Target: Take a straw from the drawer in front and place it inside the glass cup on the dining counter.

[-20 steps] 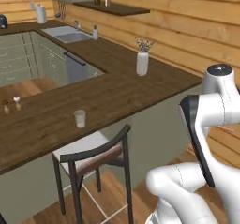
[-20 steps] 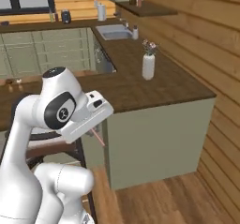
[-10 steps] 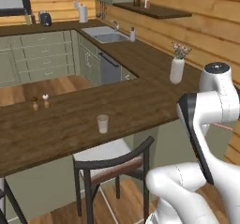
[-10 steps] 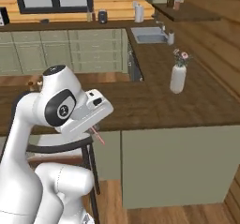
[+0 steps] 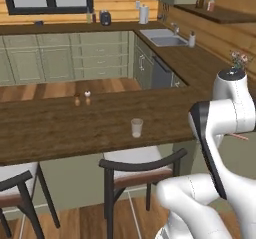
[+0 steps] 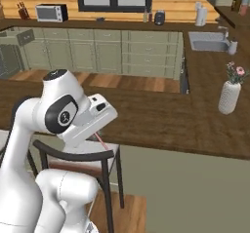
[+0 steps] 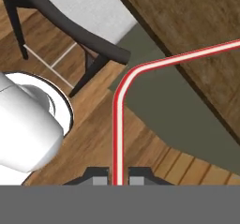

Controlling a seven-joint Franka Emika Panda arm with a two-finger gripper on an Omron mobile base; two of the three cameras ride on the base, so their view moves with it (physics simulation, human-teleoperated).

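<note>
Wood-grain dining counter (image 5: 60, 128) with glass cup (image 5: 136, 127); end effector (image 7: 117, 177) clamped around bent straw (image 7: 118, 124).

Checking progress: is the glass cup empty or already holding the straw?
Empty: glass cup stands bare; the straw sits in the gripper.

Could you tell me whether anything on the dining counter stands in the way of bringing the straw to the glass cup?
Nothing visible does. The glass cup stands alone near the dining counter's near edge above a stool; the shakers sit farther back. The gripper holds the straw.
</note>
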